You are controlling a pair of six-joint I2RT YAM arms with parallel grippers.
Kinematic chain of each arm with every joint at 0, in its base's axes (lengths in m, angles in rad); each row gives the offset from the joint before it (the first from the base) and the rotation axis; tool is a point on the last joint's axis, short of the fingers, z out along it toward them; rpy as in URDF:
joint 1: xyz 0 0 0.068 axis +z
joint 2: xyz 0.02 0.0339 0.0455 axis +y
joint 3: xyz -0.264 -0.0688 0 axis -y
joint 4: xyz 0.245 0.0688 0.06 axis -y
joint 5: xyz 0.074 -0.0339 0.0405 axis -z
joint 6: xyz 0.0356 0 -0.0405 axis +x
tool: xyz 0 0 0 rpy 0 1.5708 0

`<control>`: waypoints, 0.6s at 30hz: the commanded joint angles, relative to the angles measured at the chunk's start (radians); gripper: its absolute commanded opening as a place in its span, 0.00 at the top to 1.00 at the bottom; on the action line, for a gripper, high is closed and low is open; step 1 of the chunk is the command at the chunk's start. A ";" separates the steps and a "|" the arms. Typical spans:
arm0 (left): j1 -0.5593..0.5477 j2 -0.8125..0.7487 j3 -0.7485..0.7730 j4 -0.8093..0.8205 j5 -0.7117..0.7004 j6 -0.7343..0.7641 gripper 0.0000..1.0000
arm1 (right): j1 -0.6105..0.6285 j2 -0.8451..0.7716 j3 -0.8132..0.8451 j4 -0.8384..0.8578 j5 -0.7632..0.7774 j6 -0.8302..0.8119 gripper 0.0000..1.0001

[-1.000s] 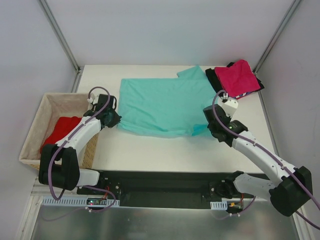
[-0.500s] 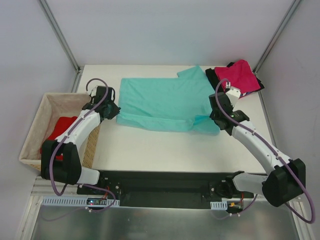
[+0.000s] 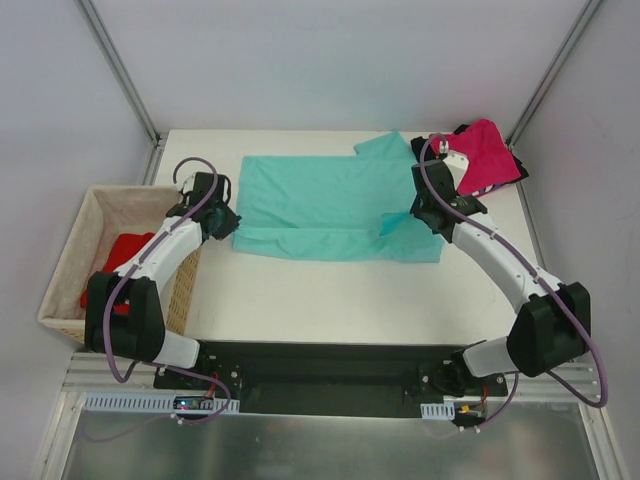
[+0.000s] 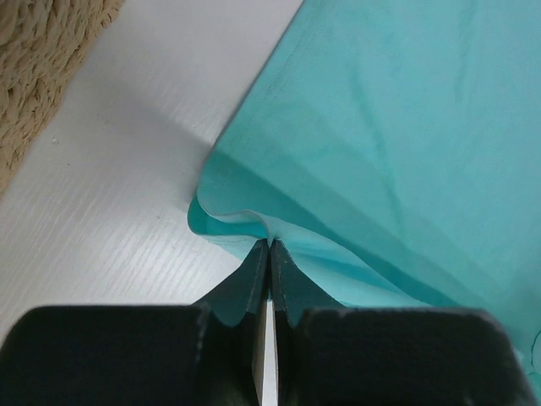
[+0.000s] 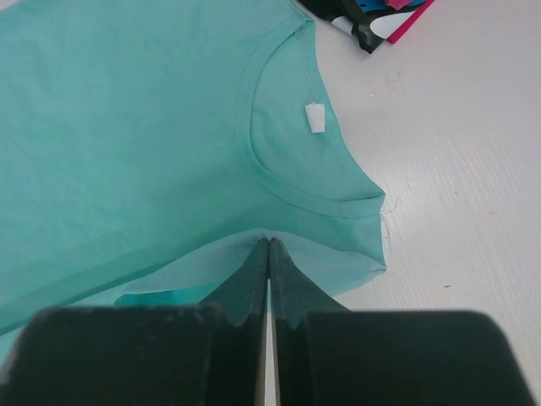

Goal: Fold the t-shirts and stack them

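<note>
A: From the overhead camera, where is the teal t-shirt (image 3: 330, 200)?
B: Spread flat in the middle of the desk (image 3: 330, 300), with its near edge doubled over. The left pincer (image 3: 228, 222) is clenched on its corner at 9 o'clock. The right pincer (image 3: 412, 214) is clenched on its edge at 3 o'clock.
A: And the others?
B: The pink t-shirt (image 3: 487, 150) lies on a black t-shirt (image 3: 424, 152) at 2 o'clock of the desk. The red t-shirt (image 3: 122, 258) sits in the basket (image 3: 70, 255) at 9 o'clock, beside the desk.
A: Left wrist camera?
B: The jaws are pressed together on a layered teal fold at 6 o'clock of the frame. The cloth runs off toward 2 o'clock. Basket weave (image 4: 42, 51) shows at 11 o'clock, with bare desk between.
A: Right wrist camera?
B: The jaws are clamped on teal cloth just below the collar (image 5: 292, 182), and the white label (image 5: 314, 117) sits at 12 o'clock of the tips. A scrap of the striped t-shirt (image 5: 372, 19) shows at 1 o'clock, apart from the teal one
</note>
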 commanded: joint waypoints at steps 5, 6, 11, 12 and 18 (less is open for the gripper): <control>0.050 0.047 0.057 -0.005 -0.024 0.018 1.00 | -0.008 0.105 0.115 0.045 -0.032 -0.032 1.00; 0.059 0.052 0.058 -0.005 -0.021 0.018 1.00 | -0.010 0.114 0.123 0.045 -0.035 -0.032 0.99; 0.076 0.090 0.083 -0.007 -0.013 0.020 1.00 | -0.018 0.157 0.160 0.047 -0.040 -0.033 0.99; 0.076 0.098 0.090 -0.007 -0.008 0.020 1.00 | -0.021 0.160 0.170 0.047 -0.040 -0.032 0.99; 0.076 0.152 0.153 -0.005 0.007 0.026 1.00 | -0.048 0.171 0.218 0.032 -0.049 -0.050 0.99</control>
